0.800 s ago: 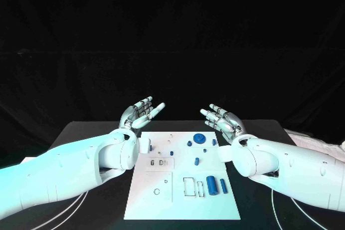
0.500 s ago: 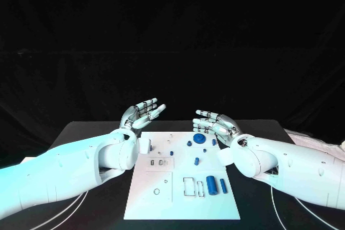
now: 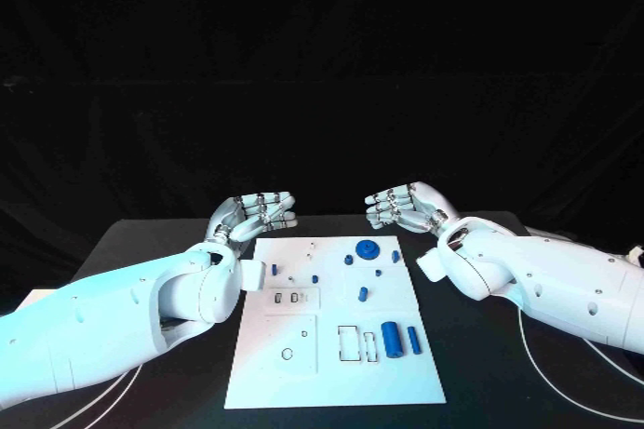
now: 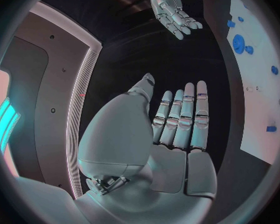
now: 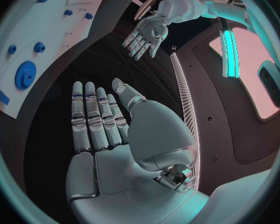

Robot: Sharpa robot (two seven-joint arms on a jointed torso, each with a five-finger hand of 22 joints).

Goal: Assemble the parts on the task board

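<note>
Both silver hands — left hand [image 3: 249,215], right hand [image 3: 407,207] — hover empty, fingers extended side by side. Small blue parts [image 3: 394,340] lie on the white rectangular task board [image 3: 336,373] beneath.

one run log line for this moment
left robot hand: open, raised beyond task board | right robot hand: open, raised | parts: untouched on board

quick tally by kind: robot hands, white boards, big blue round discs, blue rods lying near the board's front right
hands: 2, the left hand and the right hand
task board: 1
big blue round disc: 1
blue rods: 2, a thick rod and a thin rod
total: 6
</note>
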